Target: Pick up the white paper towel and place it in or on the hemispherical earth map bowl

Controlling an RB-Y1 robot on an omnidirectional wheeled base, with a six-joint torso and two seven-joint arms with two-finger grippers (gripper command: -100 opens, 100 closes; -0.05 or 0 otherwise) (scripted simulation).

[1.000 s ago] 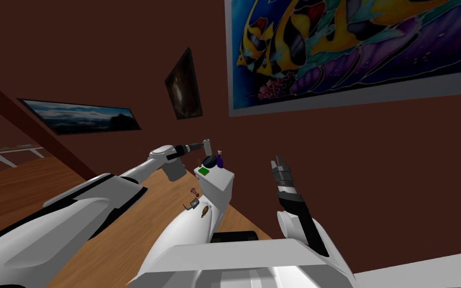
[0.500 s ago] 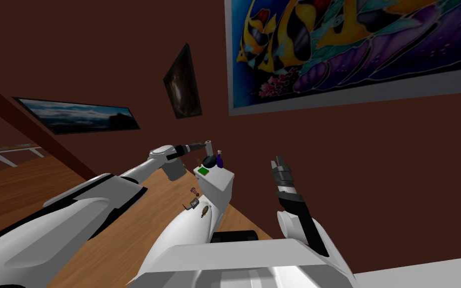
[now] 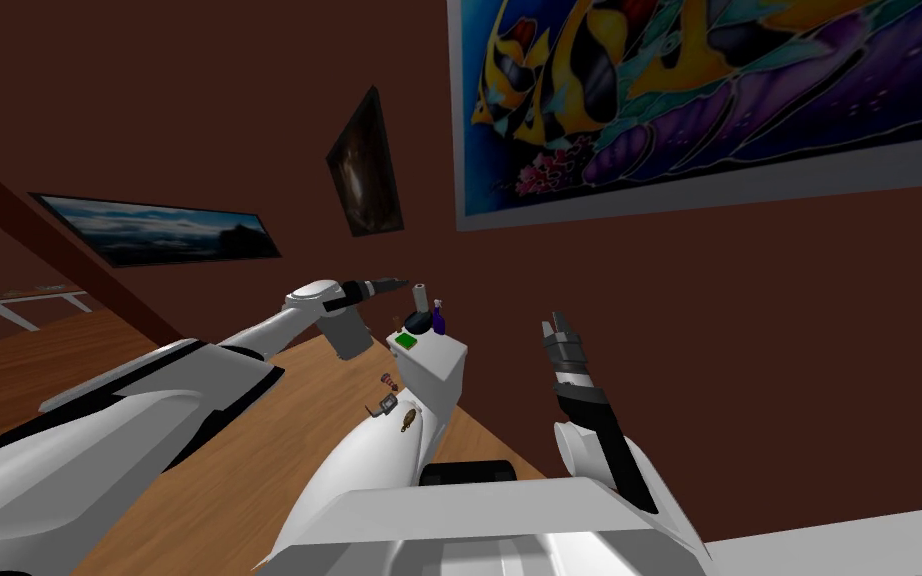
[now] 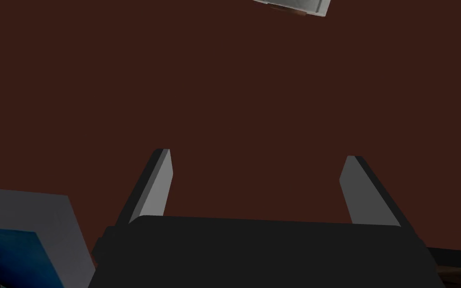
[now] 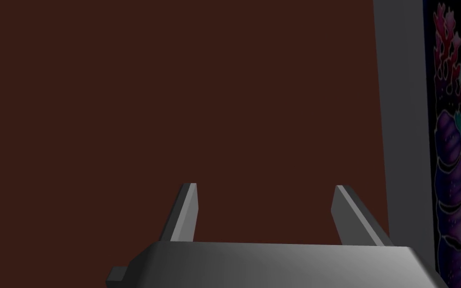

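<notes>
My left gripper (image 4: 257, 154) gapes empty beside the towel roll (image 3: 417, 298), upright on the bowl (image 3: 415, 323); my right gripper (image 5: 264, 185) is spread and empty too. Placing looks done; next, retreat without nudging it.

Dim, evenly lit render: the maroon wall (image 3: 749, 350) darkens the 2 wrist views, the fish painting (image 3: 709, 90) glows vivid, and wide-lens distortion tilts the head view.

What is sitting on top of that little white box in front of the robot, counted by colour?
Green: 1, a flat square
Black: 1, a round bowl
Grey: 1, a roll standing upright over the bowl
Purple: 1, a small bottle
Brown: 1, a small thing behind the green square
Total: 5 things on the white box
</notes>
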